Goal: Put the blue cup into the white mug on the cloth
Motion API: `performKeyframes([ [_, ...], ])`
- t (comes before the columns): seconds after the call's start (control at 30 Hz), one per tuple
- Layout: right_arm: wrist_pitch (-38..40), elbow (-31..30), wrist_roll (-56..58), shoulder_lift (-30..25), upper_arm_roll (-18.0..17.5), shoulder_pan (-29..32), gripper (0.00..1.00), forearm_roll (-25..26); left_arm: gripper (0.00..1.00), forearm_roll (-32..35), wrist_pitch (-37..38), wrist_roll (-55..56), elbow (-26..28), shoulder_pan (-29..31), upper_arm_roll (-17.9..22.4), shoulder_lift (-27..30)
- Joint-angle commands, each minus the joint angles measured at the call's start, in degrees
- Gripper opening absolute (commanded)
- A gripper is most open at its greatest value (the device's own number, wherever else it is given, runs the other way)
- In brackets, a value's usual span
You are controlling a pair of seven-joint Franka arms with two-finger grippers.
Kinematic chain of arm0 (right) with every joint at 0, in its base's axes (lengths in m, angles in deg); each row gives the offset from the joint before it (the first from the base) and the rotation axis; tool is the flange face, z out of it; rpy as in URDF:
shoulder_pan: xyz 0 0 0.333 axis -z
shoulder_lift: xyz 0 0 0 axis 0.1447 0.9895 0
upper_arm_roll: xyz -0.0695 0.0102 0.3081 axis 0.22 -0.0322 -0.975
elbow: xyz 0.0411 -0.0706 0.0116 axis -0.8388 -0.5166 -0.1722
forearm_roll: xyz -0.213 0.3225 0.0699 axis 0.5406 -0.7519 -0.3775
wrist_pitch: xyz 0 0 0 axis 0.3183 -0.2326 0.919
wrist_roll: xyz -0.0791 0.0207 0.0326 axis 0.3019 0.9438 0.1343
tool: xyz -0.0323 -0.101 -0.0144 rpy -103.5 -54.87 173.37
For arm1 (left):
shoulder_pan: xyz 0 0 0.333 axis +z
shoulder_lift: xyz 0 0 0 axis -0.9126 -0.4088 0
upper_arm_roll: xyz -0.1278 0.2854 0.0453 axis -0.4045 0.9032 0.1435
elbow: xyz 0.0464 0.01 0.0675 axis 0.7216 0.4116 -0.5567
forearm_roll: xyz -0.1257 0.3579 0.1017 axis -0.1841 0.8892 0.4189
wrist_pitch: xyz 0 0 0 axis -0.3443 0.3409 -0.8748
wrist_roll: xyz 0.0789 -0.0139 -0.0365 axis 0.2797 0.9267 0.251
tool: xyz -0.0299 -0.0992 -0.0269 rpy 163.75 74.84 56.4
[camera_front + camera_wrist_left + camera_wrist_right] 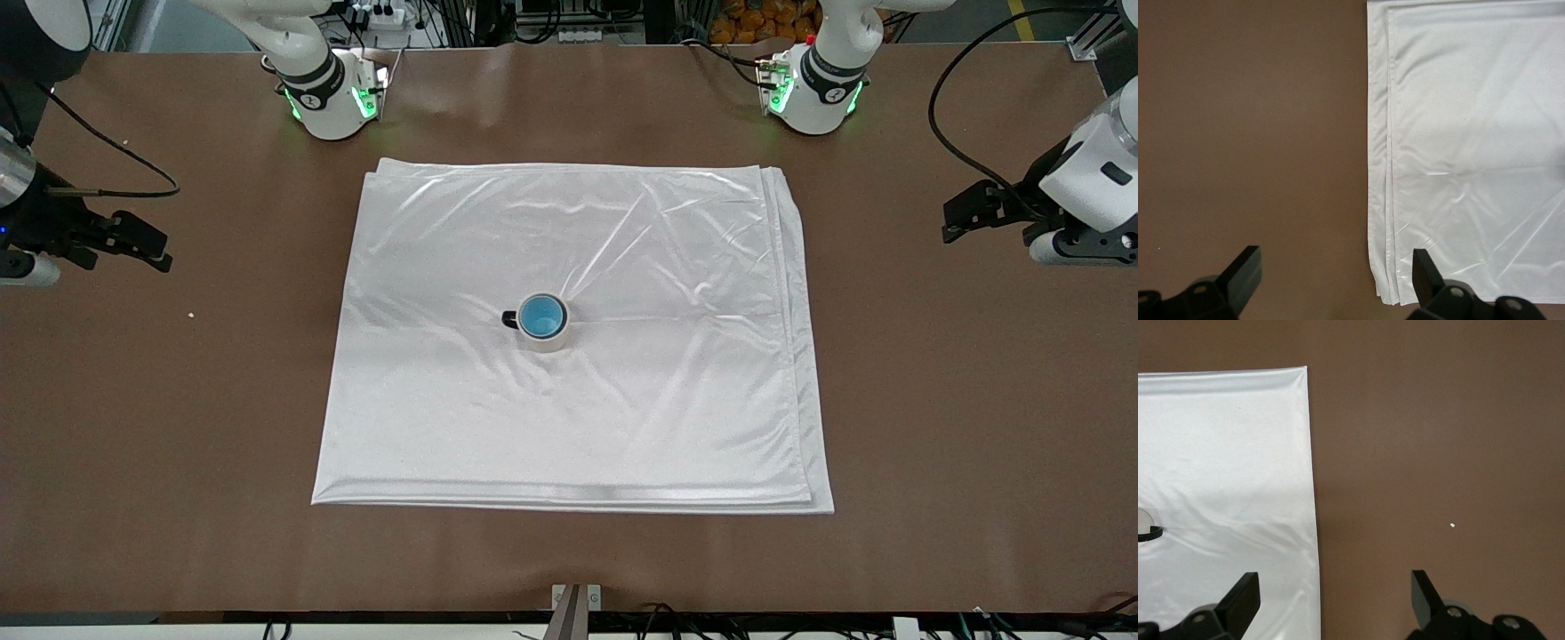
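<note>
The white mug (551, 341), with its dark handle toward the right arm's end, stands upright at the middle of the white cloth (578, 418). The blue cup (541, 315) sits inside the mug, its bright blue inside showing. My left gripper (965, 218) is open and empty above bare table just off the cloth's edge at the left arm's end; its view shows the layered cloth edge (1471, 133) past the gripper (1336, 257). My right gripper (147, 242) is open and empty above the table at the right arm's end. Its view shows the gripper (1333, 579), the cloth (1225, 453) and a sliver of the mug (1143, 519).
The brown table (933, 400) surrounds the cloth on all sides. A small white crumb (190, 313) lies on the table near the right gripper, and it also shows in the right wrist view (1452, 525). The arm bases stand along the table's back edge.
</note>
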Motion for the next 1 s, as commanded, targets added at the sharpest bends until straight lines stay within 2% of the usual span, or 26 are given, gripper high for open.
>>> performKeyframes([
  [0.0, 0.5, 1.3, -0.2, 0.6, 0.0, 0.3, 1.0, -0.3, 1.0, -0.2, -0.3, -0.8, -0.2, 0.1, 0.2, 0.1],
  [0.97, 0.5, 1.3, -0.2, 0.6, 0.0, 0.2, 1.0, -0.3, 1.0, -0.5, -0.3, -0.5, -0.3, -0.3, 0.1, -0.3],
])
